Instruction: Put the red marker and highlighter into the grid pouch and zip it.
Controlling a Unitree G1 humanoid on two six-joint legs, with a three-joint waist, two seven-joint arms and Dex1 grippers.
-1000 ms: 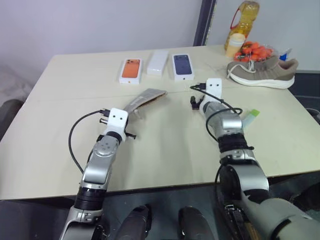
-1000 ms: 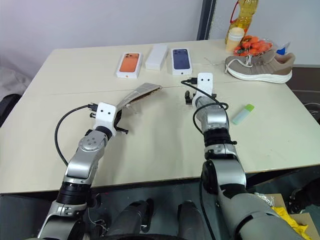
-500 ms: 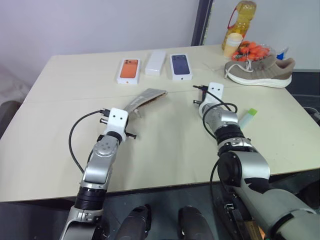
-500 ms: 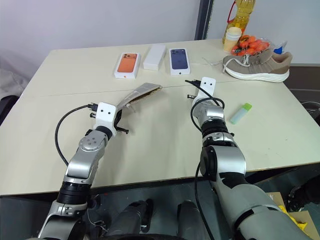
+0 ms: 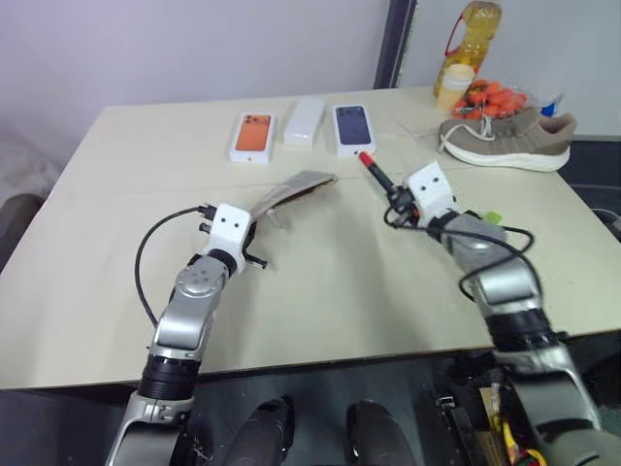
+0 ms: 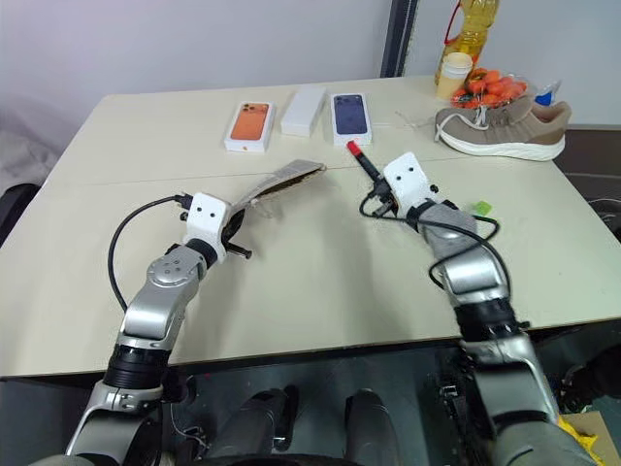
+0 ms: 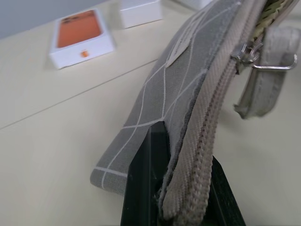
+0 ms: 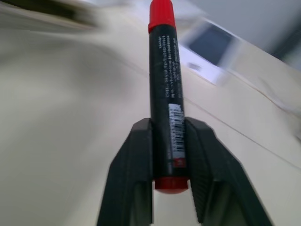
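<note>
While the right claw point(image 8: 169, 160) grips the red marker point(image 8: 164, 94), the grid pouch point(image 7: 188, 94) gapes.

Lifted grid pouch point(image 5: 291, 186), raised red marker point(image 5: 375, 173)

Worktop point(image 5: 116, 223): pale beige, rectangular, a thin seam running across its width. Plain light grey wall point(image 5: 194, 49) behind it. Dark vertical post point(image 5: 393, 44) at the far edge, right of centre, with a lighter wall panel point(image 5: 572, 39) beyond. Dark floor point(image 6: 592, 175) visible past the right edge. Lighting even and diffuse, shadows soft.
</note>
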